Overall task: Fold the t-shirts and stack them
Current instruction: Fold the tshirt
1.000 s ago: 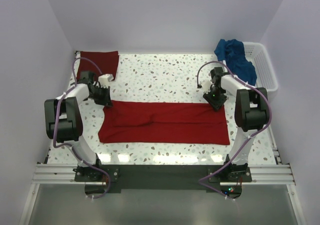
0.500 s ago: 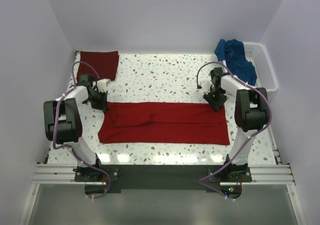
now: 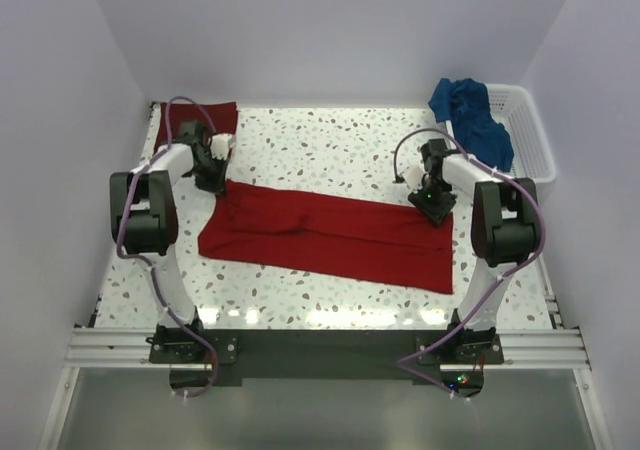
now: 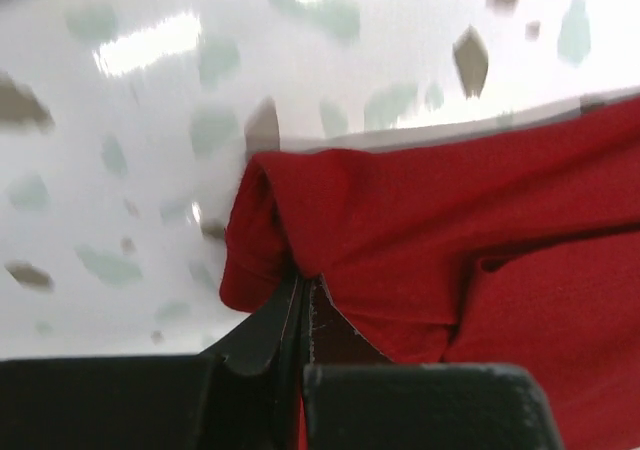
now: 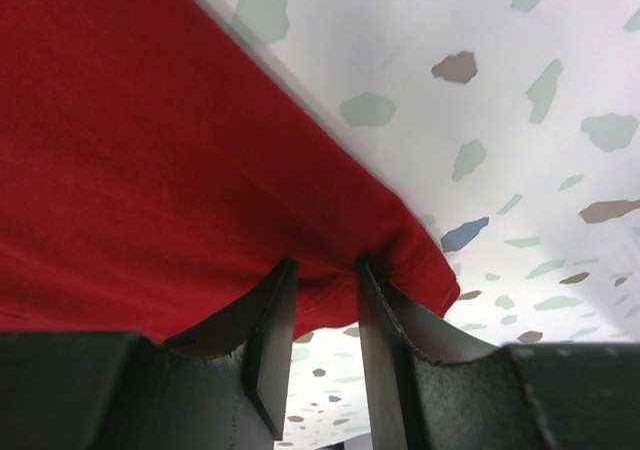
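White terrazzo tabletop (image 3: 330,140), grey, brown and green flecks: flat, spans enclosure wall to wall. Plain pale lavender walls (image 3: 330,30): rear, left, right. Bright glare strip (image 3: 330,108) along far table edge; glare patches (image 3: 330,315) along near edge. Silver aluminium rail frame (image 3: 100,345) across near edge, black plate (image 3: 330,355) at centre. Dull grey panel (image 3: 330,410) below rails. White plastic lattice basket (image 3: 530,135) at far right corner
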Robot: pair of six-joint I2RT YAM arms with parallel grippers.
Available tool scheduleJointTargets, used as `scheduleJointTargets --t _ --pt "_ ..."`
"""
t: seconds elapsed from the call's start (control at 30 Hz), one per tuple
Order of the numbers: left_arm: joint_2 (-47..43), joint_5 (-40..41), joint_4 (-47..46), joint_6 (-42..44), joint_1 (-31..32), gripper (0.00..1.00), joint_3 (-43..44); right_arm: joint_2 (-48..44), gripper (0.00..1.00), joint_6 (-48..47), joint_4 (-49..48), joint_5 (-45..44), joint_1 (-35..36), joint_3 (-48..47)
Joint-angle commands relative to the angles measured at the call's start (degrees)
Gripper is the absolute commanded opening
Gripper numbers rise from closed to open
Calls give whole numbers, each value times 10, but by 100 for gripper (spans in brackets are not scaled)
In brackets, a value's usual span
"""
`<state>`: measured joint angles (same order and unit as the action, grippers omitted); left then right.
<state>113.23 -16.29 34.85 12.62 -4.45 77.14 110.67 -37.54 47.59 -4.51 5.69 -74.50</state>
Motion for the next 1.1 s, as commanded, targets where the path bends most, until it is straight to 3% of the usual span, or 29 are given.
scheduleJointTargets --t 0.0,0.07,0.23,0.3,0.33,0.37,0.47,0.6,0.87,1.07 --pt "88 84 -22 30 36 0 102 -3 36 -17 15 -17 -5 30" --pt "135 91 -22 35 65 0 163 -21 38 -21 31 -7 -6 37" --pt "232 50 34 50 88 0 416 -69 42 -34 75 9 -22 37" --pt "248 40 47 44 90 5 482 -90 43 -37 88 13 -25 30" --pt "246 25 48 45 88 16 491 -96 43 -38 101 18 -25 22" --pt "227 21 46 43 88 20 493 -102 43 -38 108 32 -26 16" --pt "146 10 16 34 88 33 425 -115 43 -32 129 43 -25 -6" --pt "33 -3 -3 19 92 37 303 -107 42 -36 127 40 -24 -11" --pt "-73 -21 -3 0 95 26 46 -67 28 -38 96 19 -9 6" --pt "-63 -8 -36 -12 103 21 -28 -38 17 -51 59 -17 -2 47"
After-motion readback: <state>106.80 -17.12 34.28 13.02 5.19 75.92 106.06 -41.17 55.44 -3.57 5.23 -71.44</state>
